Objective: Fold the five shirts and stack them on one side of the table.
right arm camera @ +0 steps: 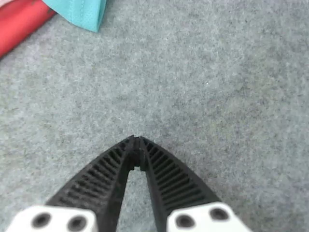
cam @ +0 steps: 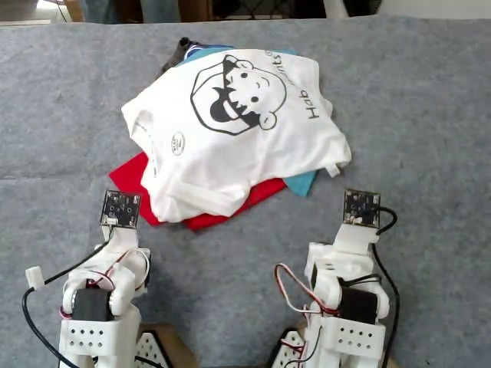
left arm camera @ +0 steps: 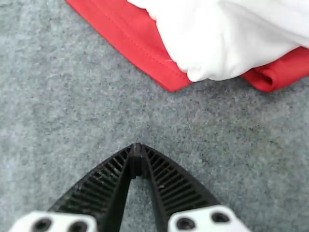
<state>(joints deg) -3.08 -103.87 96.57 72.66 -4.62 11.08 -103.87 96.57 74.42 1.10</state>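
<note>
The white shirt [cam: 238, 130] covers most of the heap. The red shirt [cam: 130, 178] peeks out along the near side from eight o'clock to five, the teal shirt [cam: 303, 182] at five and twelve, and a dark garment [cam: 178, 52] barely at eleven. Whether more lies underneath I cannot tell. The oval label [cam: 178, 143] is too small to make out. The high view's lower edge cuts off the left arm [cam: 96, 307] and right arm [cam: 345, 303].

Both arms are white printed plastic: left arm [cam: 100, 303], right arm [cam: 345, 295]. Black servos, with red, white and black cables looping near the bases. Dark square board [cam: 121, 207] on each wrist. Left gripper [left arm camera: 136, 154] and right gripper [right arm camera: 136, 147]: black ribbed triangular fingers, white mounts, dark screws.
</note>
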